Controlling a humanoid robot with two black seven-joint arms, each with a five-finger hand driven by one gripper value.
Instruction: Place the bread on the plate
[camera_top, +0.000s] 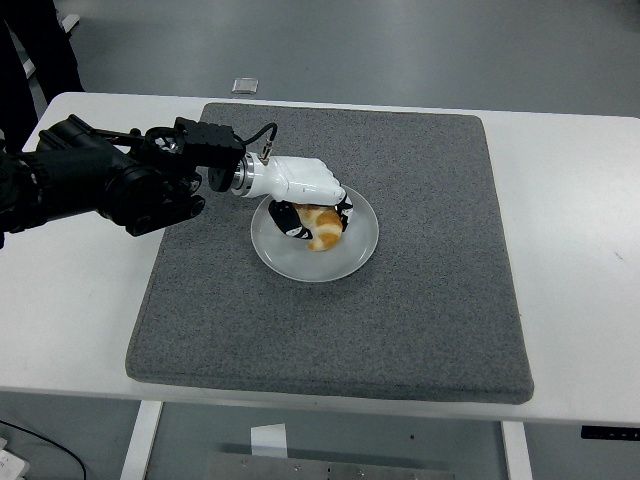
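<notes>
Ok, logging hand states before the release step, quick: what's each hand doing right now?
Left hand: fingers curled around the bread, over the plate.
Right hand: not in view.

The golden-brown bread (322, 227), a small crusty curved piece, sits inside the round pale grey plate (345, 262), near its middle, with my left robot hand (312, 196) cupped over it.
</notes>
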